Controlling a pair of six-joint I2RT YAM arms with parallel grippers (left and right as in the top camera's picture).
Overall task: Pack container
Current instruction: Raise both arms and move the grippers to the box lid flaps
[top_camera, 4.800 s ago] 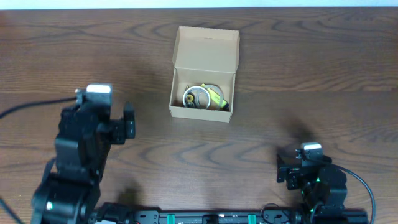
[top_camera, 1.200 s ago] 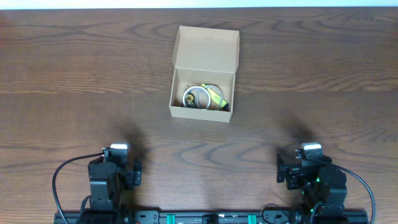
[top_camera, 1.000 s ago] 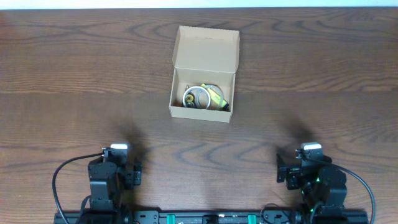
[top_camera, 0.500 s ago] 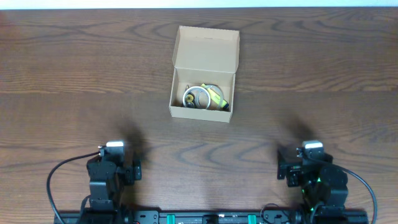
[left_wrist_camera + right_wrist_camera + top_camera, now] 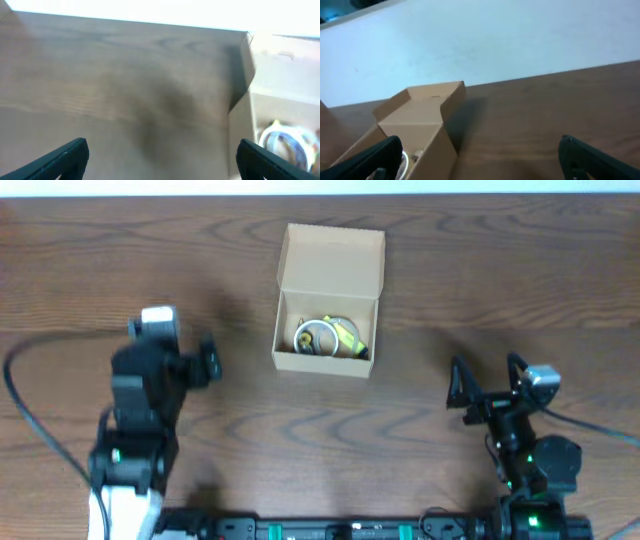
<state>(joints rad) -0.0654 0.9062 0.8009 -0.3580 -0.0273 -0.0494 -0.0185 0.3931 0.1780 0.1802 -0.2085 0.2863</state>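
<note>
Seen from overhead, the left gripper (image 5: 168,348) hangs over the table (image 5: 520,270) at the left, its jaws spread wide and holding nothing; the left wrist view shows the two dark fingertips (image 5: 65,157) far apart over bare wood. The box (image 5: 320,363) sits at about 3 o'clock from it, apart and untouched; in the left wrist view its side wall (image 5: 241,120) shows at the right edge.

The box stands in the middle of the table toward the far side, opening upward. Its flap lid (image 5: 335,258) is hinged on the far edge and laid back toward 12 o'clock; the body's longer side runs roughly 9 to 3, turned slightly clockwise. With the flap open the whole shape stretches 12 to 6. Inside lie a roll of tape (image 5: 316,336) and a yellow-green item (image 5: 348,336) – touching or nearly so.

The right gripper (image 5: 487,380) hovers at the right, jaws also wide and empty; the box lies at about 10 o'clock from it, well apart – low and left in the right wrist view (image 5: 420,125).
</note>
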